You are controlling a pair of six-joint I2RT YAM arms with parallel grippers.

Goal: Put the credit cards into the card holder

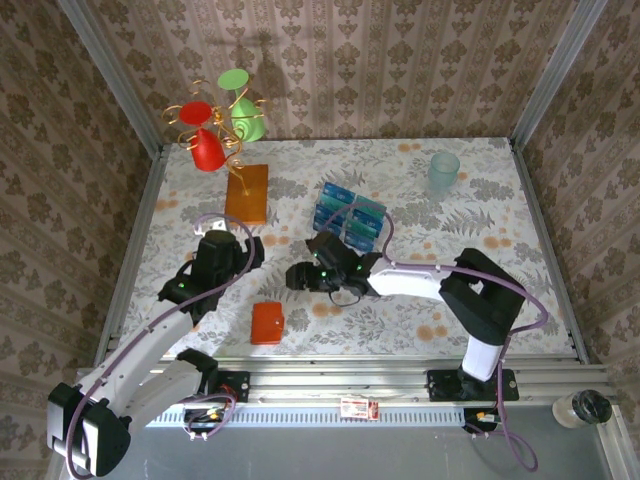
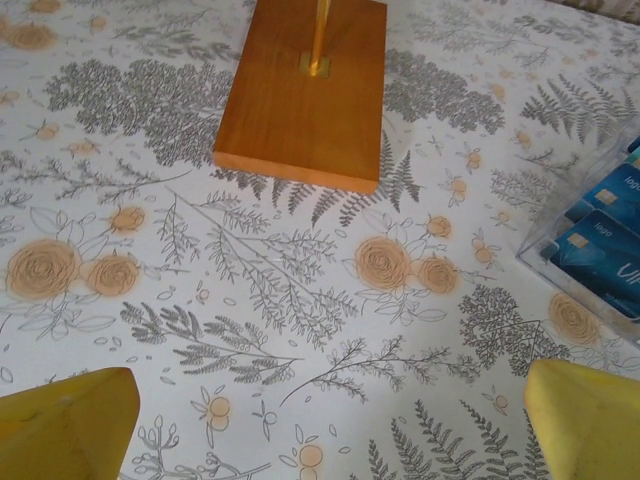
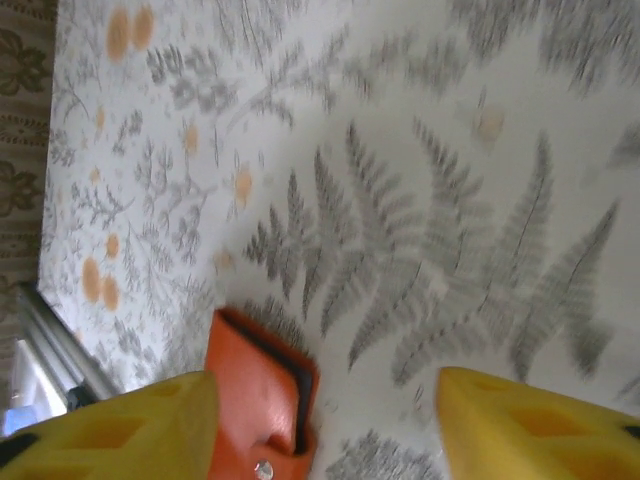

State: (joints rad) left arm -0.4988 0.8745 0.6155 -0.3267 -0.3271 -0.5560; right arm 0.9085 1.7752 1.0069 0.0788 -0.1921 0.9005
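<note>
Nearest your edge of the table, the card holder [image 1: 267, 323] lies flat on the flowered cloth [image 2: 250, 300], between the two arm bases and well apart from the cards. It looks folded, with its snap tab at one edge, so I judge that nothing has gone into it yet.

Just beyond it, your right gripper [image 3: 325, 425] reaches across to the left from its base. Its yellow fingers stand moderately apart, with nothing held between them. The holder shows beside and partly behind the finger on the left of the wrist view, not gripped. That pose reads as lining up on the holder, probably to steady or open it, not as fetching a card.

Further left, your left gripper [image 2: 325, 430] has its jaws spread wide and empty over bare cloth, pointing away from you. It seems parked there, ready to assist.

Further out, the credit cards [image 1: 350, 215], blue and teal, sit in a clear tray [image 2: 570, 205] just past the right arm's wrist. Because of the tray's walls, you will likely have to lift a card up and out, not slide it.

Left of the tray, the wooden board [image 2: 300, 90] carries a gold wire stand [image 2: 320, 35] hung with red and green cups [image 1: 207, 150]. It stands straight ahead of the left gripper, so mind it if you reach forward. Farthest off to the right stands a pale glass [image 1: 443, 172], out of the way.
</note>
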